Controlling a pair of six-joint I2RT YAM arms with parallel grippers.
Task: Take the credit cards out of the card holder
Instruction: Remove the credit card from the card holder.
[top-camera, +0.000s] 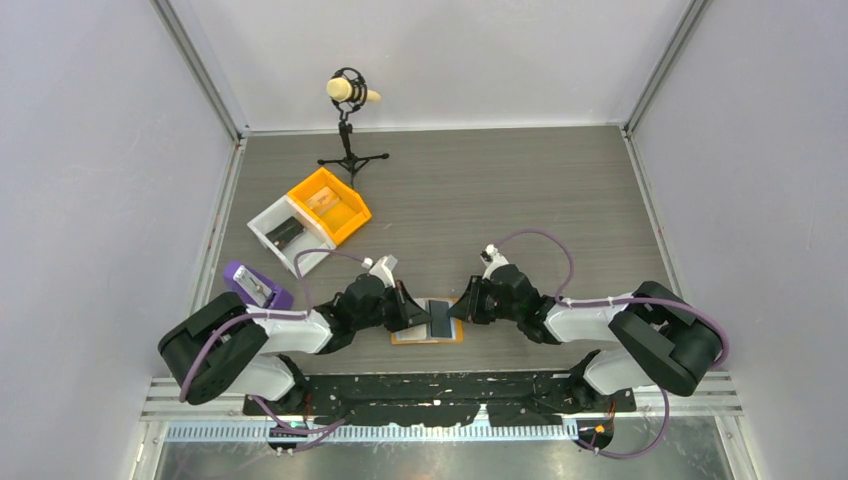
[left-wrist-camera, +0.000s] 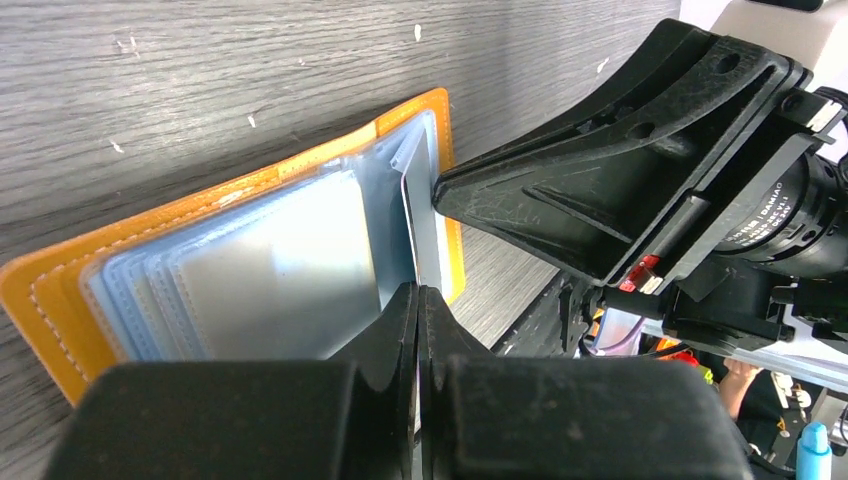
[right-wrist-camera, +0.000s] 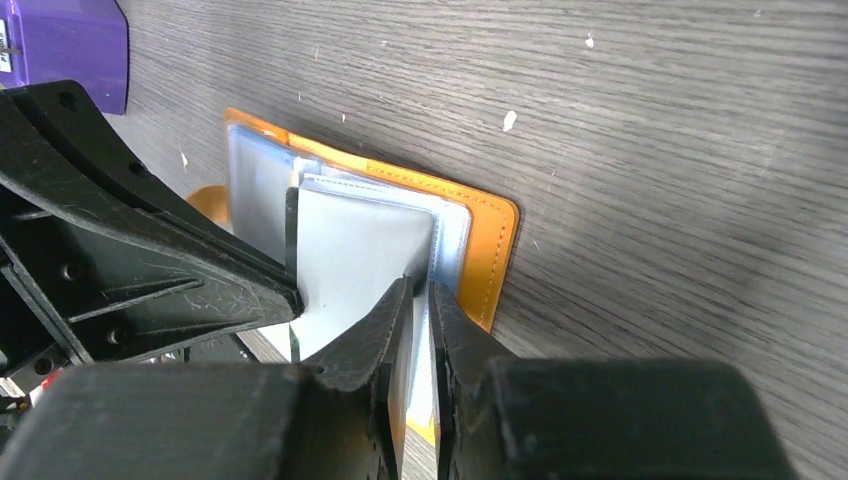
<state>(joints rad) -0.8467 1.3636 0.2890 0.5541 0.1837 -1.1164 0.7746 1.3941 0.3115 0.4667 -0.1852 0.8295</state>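
Observation:
The card holder lies open on the table between my arms, orange rim with light blue-grey pocket leaves; it also shows in the left wrist view and the right wrist view. My left gripper is shut on the edge of a thin credit card, which stands edge-on at the holder's middle pockets. My right gripper is part open around the pocket leaves at the holder's right half. Any other cards are hidden.
An orange bin and a white bin with a dark item inside stand at the back left. A purple object lies next to the left arm. A microphone on a tripod stands at the back.

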